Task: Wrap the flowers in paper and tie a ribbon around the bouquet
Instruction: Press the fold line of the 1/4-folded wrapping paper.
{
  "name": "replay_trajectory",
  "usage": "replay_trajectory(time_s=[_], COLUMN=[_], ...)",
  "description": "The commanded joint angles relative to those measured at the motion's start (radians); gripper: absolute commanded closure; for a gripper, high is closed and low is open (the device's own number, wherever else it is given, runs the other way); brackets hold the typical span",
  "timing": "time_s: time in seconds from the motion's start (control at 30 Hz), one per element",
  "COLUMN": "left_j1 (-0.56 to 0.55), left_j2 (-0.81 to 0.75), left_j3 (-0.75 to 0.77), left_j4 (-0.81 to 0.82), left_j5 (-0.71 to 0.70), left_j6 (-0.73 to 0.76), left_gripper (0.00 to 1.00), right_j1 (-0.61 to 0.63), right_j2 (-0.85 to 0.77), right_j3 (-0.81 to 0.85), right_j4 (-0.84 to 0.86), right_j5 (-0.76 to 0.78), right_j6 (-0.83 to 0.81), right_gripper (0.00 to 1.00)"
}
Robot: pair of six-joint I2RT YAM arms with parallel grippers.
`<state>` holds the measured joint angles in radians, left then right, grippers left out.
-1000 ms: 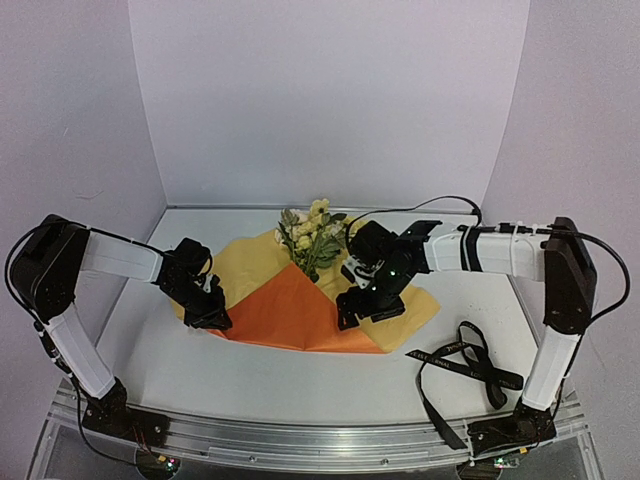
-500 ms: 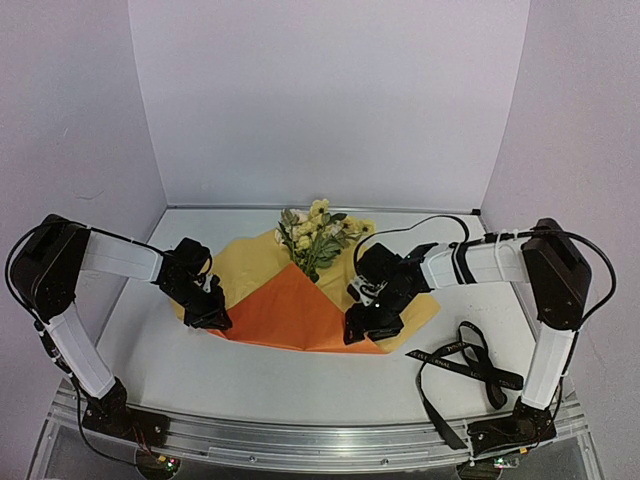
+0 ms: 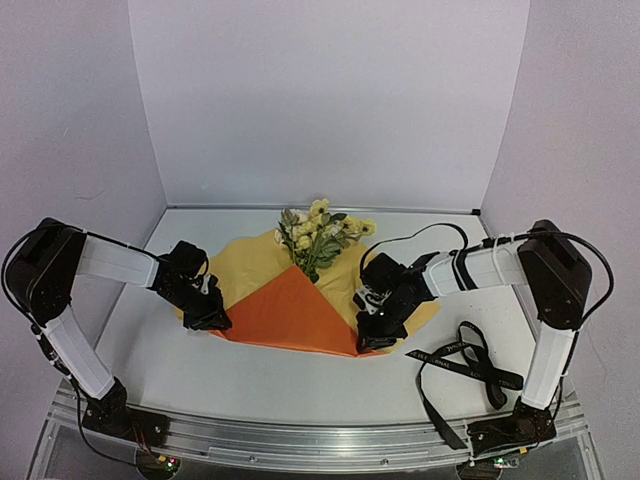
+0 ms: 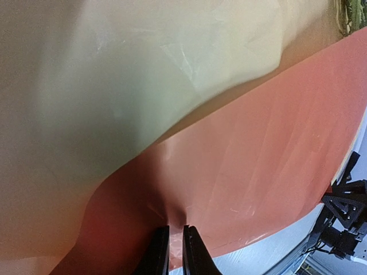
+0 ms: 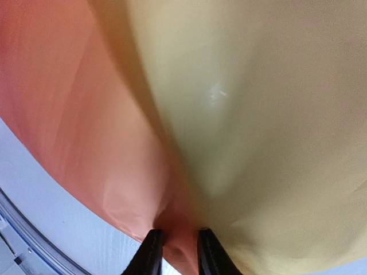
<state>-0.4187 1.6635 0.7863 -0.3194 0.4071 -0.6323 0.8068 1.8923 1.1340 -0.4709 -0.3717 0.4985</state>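
Since a second ago, shifted nearer along the right side of the paper and drawn together from wide apart: right fingers, now at the sheet's near right corner. Clenched there on the paper. In the right wrist view, orange corner puckered between the two fingers, pale underside spreading away beyond. Left fingers unmoved at the near left corner, pinched almost closed on the paper's edge. In the left wrist view, a crease running out from between those fingers.

Paper flat on the counter, mid-scene between the two arms. Near part folded over into a bright orange triangle, tip pointing far toward the flowers. Base along the near edge, running left to right from one pair of fingers to the other. Paler yellow-orange underside showing left and right of the triangle.

Flowers at the far end of the sheet, blossoms and leaves out past the paper's far edge, stems running in under the tip of the orange flap. Long axis roughly near to far, heads toward the far side.

Ribbon loose on the counter, just right of the paper's near right corner, looping away toward the near right.
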Motion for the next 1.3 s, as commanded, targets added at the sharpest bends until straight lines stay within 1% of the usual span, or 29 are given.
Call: replay_trajectory(time_s=[0.0, 0.1, 0.17, 0.5, 0.6, 0.67, 0.83, 0.9, 0.93, 1.0, 1.07, 1.17, 1.27], left_j1=[-0.014, -0.028, -0.042, -0.185, -0.207, -0.209, -0.21, -0.211, -0.212, -0.212, -0.212, -0.212, -0.212], left_j2=[0.021, 0.002, -0.014, -0.154, -0.175, -0.182, -0.175, -0.173, -0.172, -0.168, -0.166, -0.166, -0.161], left_j3=[-0.079, -0.099, -0.114, -0.194, -0.201, -0.2, -0.163, -0.152, -0.146, -0.141, -0.138, -0.134, -0.131], left_j4=[-0.027, -0.024, -0.022, -0.013, -0.015, -0.011, -0.015, -0.015, -0.015, -0.011, -0.009, -0.007, 0.002], left_j5=[-0.076, -0.076, -0.077, -0.113, -0.137, -0.144, -0.146, -0.145, -0.143, -0.136, -0.134, -0.134, -0.124], left_j6=[-0.028, -0.05, -0.076, -0.278, -0.313, -0.319, -0.307, -0.3, -0.297, -0.291, -0.285, -0.278, -0.274], left_gripper=[0.89, 0.89, 0.89, 0.89, 0.89, 0.89, 0.89, 0.89, 0.89, 0.89, 0.89, 0.89, 0.89], right_j1=[-0.008, -0.01, -0.011, -0.045, -0.051, -0.051, -0.051, -0.051, -0.049, -0.037, 0.003, 0.074, 0.101], right_j2=[-0.026, -0.039, -0.053, -0.166, -0.185, -0.195, -0.259, -0.308, -0.328, -0.362, -0.367, -0.319, -0.245], right_j3=[-0.021, -0.04, -0.06, -0.163, -0.167, -0.158, -0.119, -0.102, -0.094, -0.081, -0.061, -0.028, -0.026], right_j4=[-0.002, -0.011, -0.02, -0.102, -0.131, -0.155, -0.238, -0.297, -0.318, -0.334, -0.326, -0.249, -0.111], right_j5=[-0.024, -0.034, -0.035, -0.015, -0.017, -0.018, 0.005, 0.043, 0.062, 0.074, 0.084, 0.088, 0.082], right_j6=[0.006, 0.007, 0.005, -0.065, -0.082, -0.085, -0.055, -0.047, -0.039, -0.003, 0.039, 0.101, 0.201], right_gripper=[0.91, 0.97, 1.0, 1.0, 0.99, 0.95, 0.68, 0.62, 0.61, 0.61, 0.62, 0.7, 0.78])
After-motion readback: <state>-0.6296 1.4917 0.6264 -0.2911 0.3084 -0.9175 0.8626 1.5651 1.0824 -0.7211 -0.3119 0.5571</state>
